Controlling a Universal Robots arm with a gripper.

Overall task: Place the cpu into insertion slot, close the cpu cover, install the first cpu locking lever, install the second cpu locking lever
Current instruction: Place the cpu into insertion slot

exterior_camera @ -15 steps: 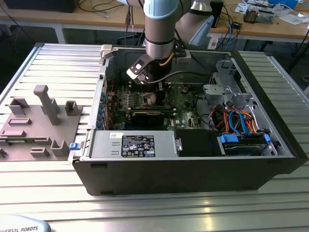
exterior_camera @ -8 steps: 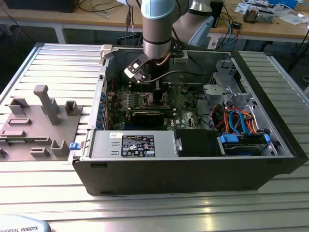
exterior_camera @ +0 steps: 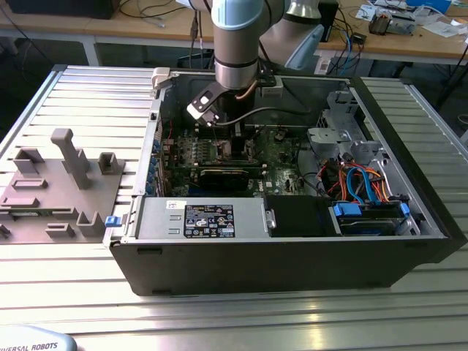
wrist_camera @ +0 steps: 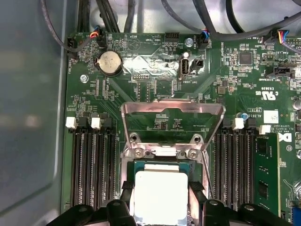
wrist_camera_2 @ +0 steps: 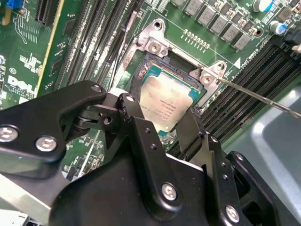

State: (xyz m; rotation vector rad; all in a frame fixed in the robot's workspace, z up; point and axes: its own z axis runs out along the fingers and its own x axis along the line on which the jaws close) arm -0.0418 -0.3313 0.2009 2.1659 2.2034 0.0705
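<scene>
Placing the cpu [wrist_camera_2: 167, 99]: clamped by two opposite edges in the gripper [wrist_camera_2: 162, 120], directly over the insertion slot [wrist_camera_2: 149, 63], inside the open computer case [exterior_camera: 292, 256] on the desk [exterior_camera: 73, 307]. Hard to tell from either wrist view whether already seated or hovering just above; probably very close to the socket floor. With the cpu cover [wrist_camera: 171, 104] swung up and standing open beyond the slot's hinge screws, nothing in the way on that side. Thin locking lever [wrist_camera_2: 256, 98] lying out to one side, apart from the chip.

To do it well:
- Hold the chip flat and square with the socket rim, corners matched.
- Lower straight down with no sideways slide; delicate contacts underneath, likely easy to bend.
- Use no pressing force; let it settle under its own weight.
- Mind the black fingers [wrist_camera_2: 188, 127] against the socket walls, tight on both sides.
- Release only once level all round.
</scene>
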